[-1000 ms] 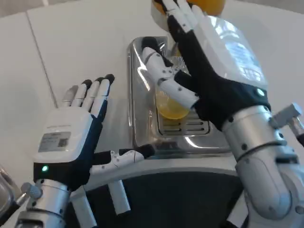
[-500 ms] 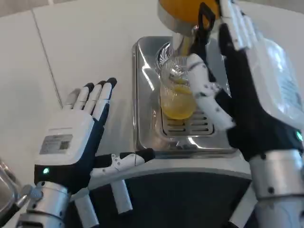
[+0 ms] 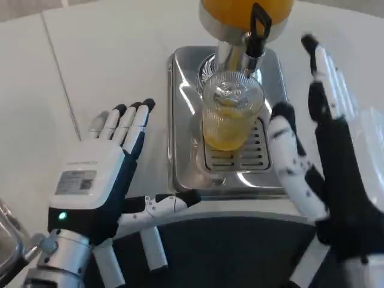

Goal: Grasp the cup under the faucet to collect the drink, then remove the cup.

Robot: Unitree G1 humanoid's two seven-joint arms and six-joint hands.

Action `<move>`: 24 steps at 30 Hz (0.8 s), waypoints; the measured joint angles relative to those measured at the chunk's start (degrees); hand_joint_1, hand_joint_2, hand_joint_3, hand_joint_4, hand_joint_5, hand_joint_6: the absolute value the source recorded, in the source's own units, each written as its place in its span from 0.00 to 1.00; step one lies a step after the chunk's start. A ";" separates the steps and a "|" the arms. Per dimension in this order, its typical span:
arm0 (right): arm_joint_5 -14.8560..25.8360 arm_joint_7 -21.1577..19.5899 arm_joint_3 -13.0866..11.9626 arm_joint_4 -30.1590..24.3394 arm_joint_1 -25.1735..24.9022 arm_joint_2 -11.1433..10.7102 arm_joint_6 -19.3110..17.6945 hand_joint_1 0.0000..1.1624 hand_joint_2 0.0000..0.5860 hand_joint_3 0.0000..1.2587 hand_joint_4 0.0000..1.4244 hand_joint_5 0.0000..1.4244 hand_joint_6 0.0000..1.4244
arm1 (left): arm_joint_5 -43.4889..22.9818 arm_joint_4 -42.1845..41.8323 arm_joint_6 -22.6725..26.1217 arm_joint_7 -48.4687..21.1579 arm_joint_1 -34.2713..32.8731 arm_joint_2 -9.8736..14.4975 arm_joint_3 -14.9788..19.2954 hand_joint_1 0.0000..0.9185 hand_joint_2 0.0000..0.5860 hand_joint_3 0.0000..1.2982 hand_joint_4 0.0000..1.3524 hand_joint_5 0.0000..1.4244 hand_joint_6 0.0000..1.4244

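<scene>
While the cup (image 3: 231, 117) stands under the faucet (image 3: 243, 45), just left of the right hand (image 3: 324, 168), both it and the left hand (image 3: 105, 177) spread wide, holding nothing.

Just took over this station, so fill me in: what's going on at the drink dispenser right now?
A clear cup partly filled with orange drink stands on the metal drip tray under the faucet of the dispenser. Neither hand holds it. The right hand is open just to the cup's right, fingers apart and clear of the glass. The left hand waits open over the table, left of the tray.
</scene>
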 measured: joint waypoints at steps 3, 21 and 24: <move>2.02 1.37 -2.74 -0.45 2.95 -2.18 -2.31 0.02 0.97 0.00 0.00 0.00 0.00 | 0.12 1.37 -0.03 0.05 -1.73 -0.24 -1.04 0.00 0.09 0.00 0.00 0.00 0.02; 4.83 7.12 -13.14 -5.27 15.34 -9.56 -12.72 0.21 0.85 0.00 0.00 0.00 0.00 | 0.11 10.58 0.53 2.64 -10.61 -3.43 -4.69 0.00 0.05 0.00 0.00 0.02 0.03; 4.76 7.85 -14.34 -5.70 16.25 -9.68 -13.69 0.23 0.83 0.00 0.00 0.00 0.00 | -0.96 12.52 0.71 3.06 -11.61 -4.23 -4.65 0.03 0.04 0.00 0.00 0.04 0.05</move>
